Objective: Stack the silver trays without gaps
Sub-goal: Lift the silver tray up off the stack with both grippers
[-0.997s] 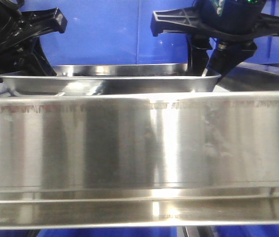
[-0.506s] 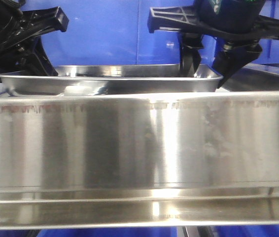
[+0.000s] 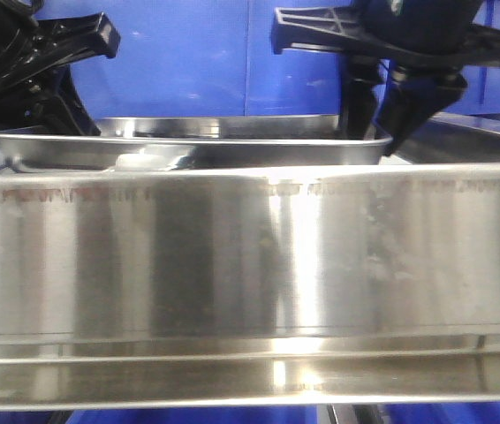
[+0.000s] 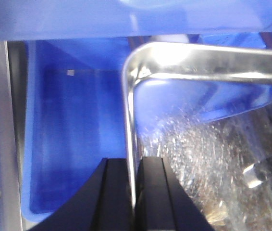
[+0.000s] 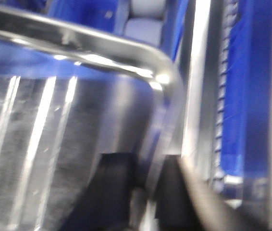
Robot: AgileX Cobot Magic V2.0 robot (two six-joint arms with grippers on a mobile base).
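**Held at both ends: silver tray (image 3: 232, 152)**

Left gripper (image 4: 132, 166) clamped on the tray's left rim, blue bin (image 4: 64, 134) just beyond. Tray roughly level, behind the shelf rail (image 3: 250, 256) — resting or lifted, cannot tell. Right gripper (image 5: 148, 175) closed on the right rim, view blurred.

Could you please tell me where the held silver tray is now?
In the front view the tray is centred just behind the rail, its rim gripped by the left end effector and right end effector.
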